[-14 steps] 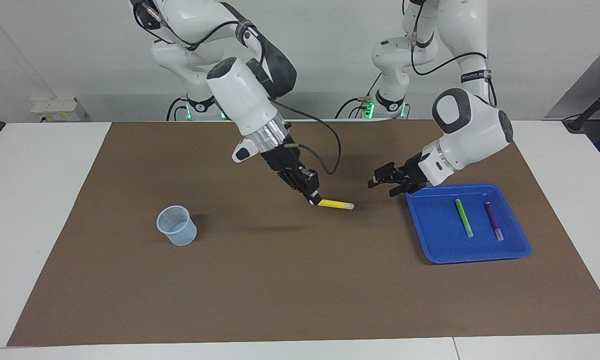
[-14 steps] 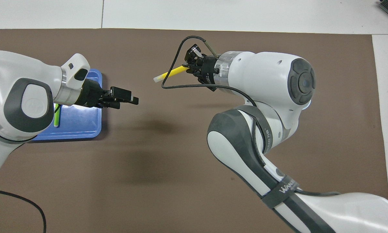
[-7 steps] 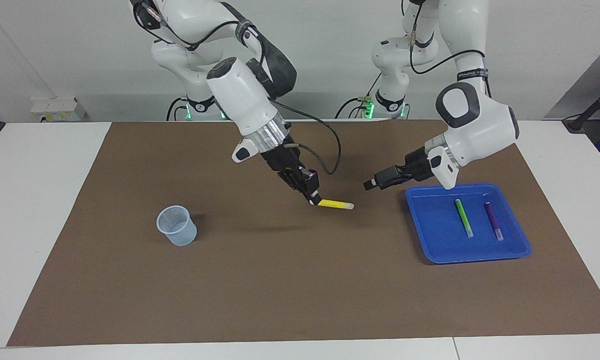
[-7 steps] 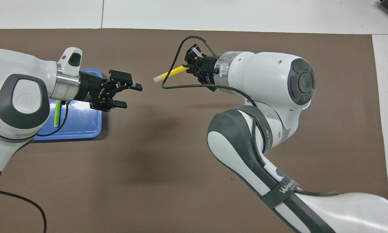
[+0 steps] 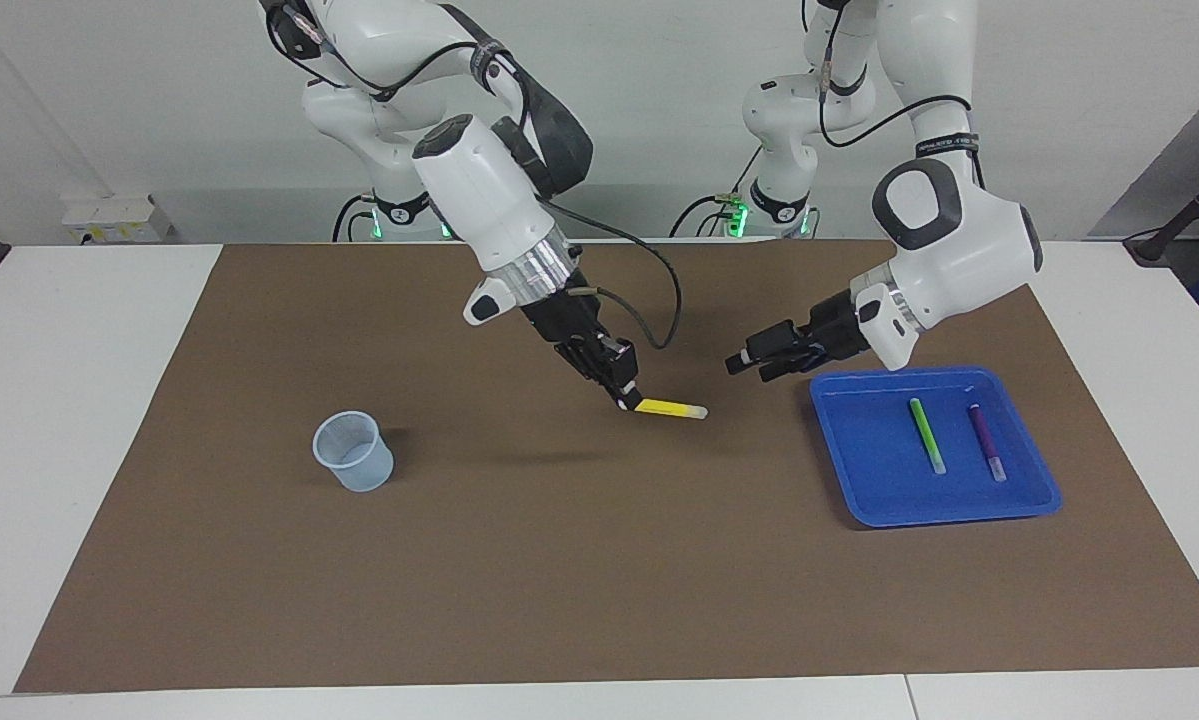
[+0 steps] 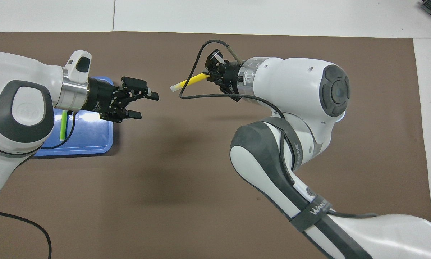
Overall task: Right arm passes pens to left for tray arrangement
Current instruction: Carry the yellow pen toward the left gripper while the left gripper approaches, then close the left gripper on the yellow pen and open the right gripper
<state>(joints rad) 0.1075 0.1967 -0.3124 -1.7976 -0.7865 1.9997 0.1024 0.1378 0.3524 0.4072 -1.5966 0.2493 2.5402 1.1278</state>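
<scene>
1. The shallow, roughly square bright blue plastic tray (image 5: 1019, 500) sits on the brown mat at the left arm's end of the table; all places below are given from it
2. Inside the tray lie a slim bright green marker pen (image 5: 926, 435) and a slim purple marker pen (image 5: 987, 442), side by side and apart, the purple one nearer the tray's outer edge
3. The left gripper (image 5: 746, 365) hangs in the air just off the tray's edge that faces the right arm's end, its fingers spread apart and holding nothing
4. The right gripper (image 5: 627, 399) is over the mat, well apart from the tray toward the right arm's end, fingers clamped on one end of a slim yellow marker pen (image 5: 671, 409)
5. The yellow pen's whitish end points toward the tray and the left gripper, with a gap between them
6. A small translucent bluish plastic cup (image 5: 353, 452) stands upright on the mat, far from the tray toward the right arm's end
</scene>
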